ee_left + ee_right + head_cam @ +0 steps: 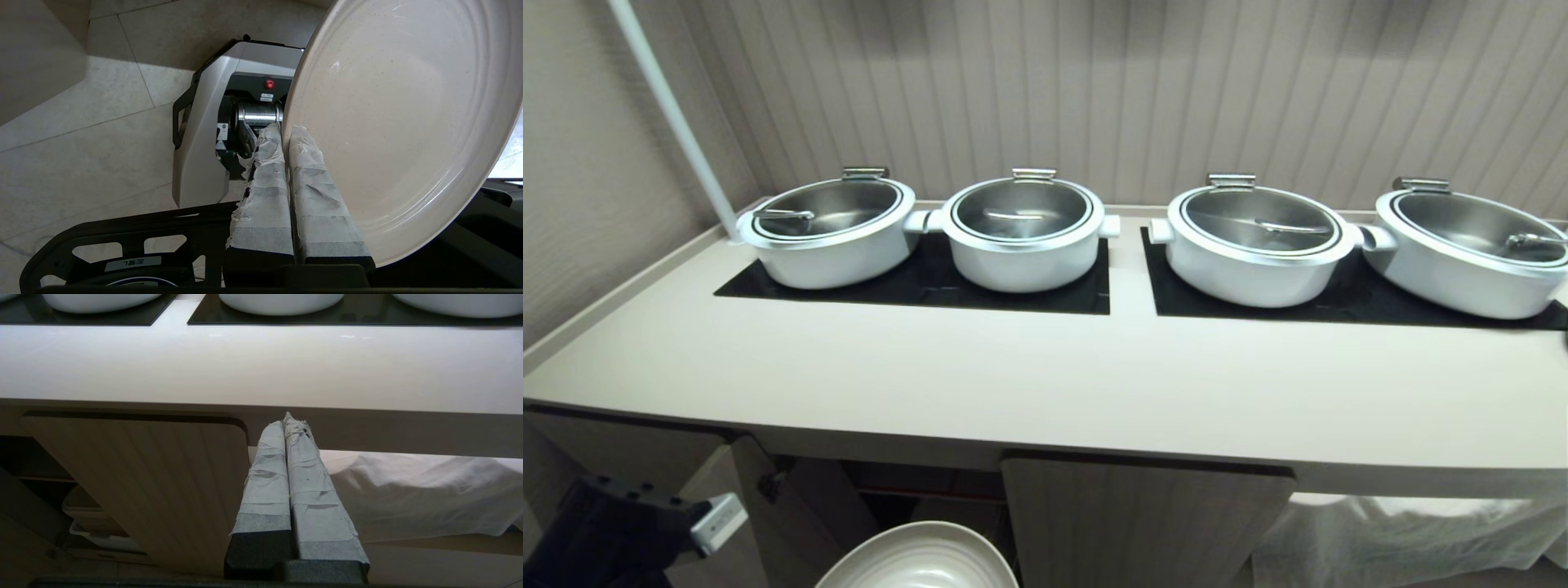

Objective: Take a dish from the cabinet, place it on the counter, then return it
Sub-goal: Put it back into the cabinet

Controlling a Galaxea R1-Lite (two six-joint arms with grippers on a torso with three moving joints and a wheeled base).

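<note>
Only the left wrist view shows the left gripper [285, 134] clamping the dish [408, 122] rim, below the counter [1013, 376] edge.

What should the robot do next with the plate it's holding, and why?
Probably lift the dish up and forward over the counter. The left gripper is shut on its rim, the dish sits below the counter's front edge, outside the cabinet, and the counter in front of the pots is bare. The right gripper is shut and empty.
</note>
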